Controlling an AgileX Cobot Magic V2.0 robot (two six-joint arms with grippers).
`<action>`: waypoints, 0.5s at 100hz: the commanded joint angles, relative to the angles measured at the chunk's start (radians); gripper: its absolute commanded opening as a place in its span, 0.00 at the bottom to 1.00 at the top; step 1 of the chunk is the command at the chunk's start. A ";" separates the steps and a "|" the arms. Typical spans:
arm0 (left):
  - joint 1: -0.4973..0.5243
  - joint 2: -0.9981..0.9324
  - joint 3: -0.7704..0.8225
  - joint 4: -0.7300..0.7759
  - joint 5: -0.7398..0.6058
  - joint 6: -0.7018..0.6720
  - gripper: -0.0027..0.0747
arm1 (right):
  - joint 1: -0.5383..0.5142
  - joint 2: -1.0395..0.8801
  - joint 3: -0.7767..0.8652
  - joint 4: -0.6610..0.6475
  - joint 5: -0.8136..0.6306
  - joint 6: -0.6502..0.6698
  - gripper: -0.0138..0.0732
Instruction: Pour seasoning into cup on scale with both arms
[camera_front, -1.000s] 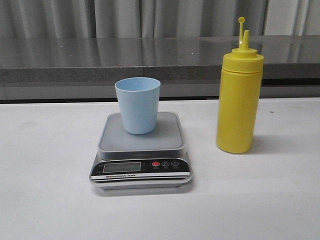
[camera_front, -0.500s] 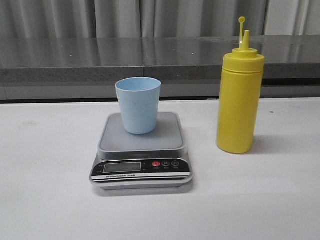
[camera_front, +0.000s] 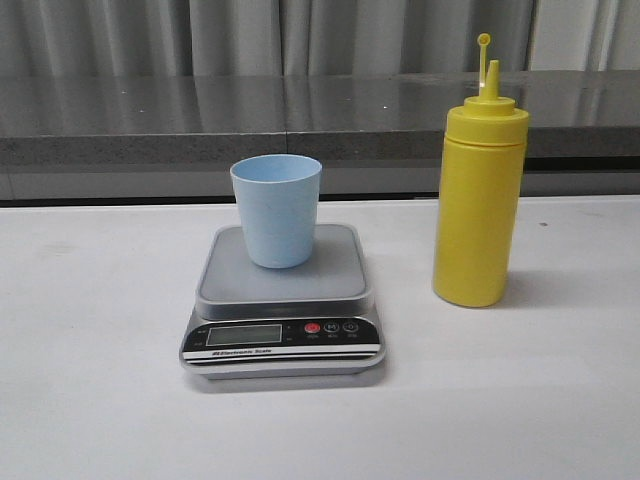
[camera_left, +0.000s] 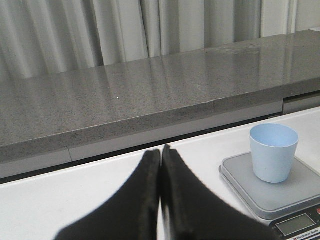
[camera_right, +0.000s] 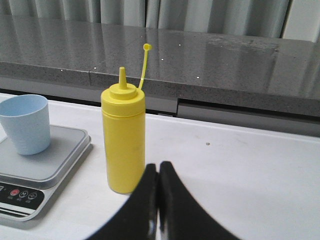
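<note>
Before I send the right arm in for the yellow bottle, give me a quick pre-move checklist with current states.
1. Cup upright on the scale platform: ok.
2. Seasoning bottle upright on the table, apart from the scale: ok.
3. Nozzle uncapped, stopper stick raised: ok.
4. Right gripper open for the grasp: not ok, fingers shut.
5. Left gripper open: not ok, shut.
6. Scale display reading: cannot tell.
</note>
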 joint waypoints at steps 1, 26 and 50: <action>0.002 0.010 -0.027 0.000 -0.081 -0.003 0.01 | -0.007 0.009 -0.024 -0.011 -0.088 -0.008 0.08; 0.002 0.010 -0.027 0.000 -0.081 -0.003 0.01 | -0.007 0.009 -0.016 -0.020 -0.085 -0.008 0.08; 0.002 0.010 -0.027 0.000 -0.081 -0.003 0.01 | -0.058 0.008 -0.012 -0.072 -0.039 -0.008 0.08</action>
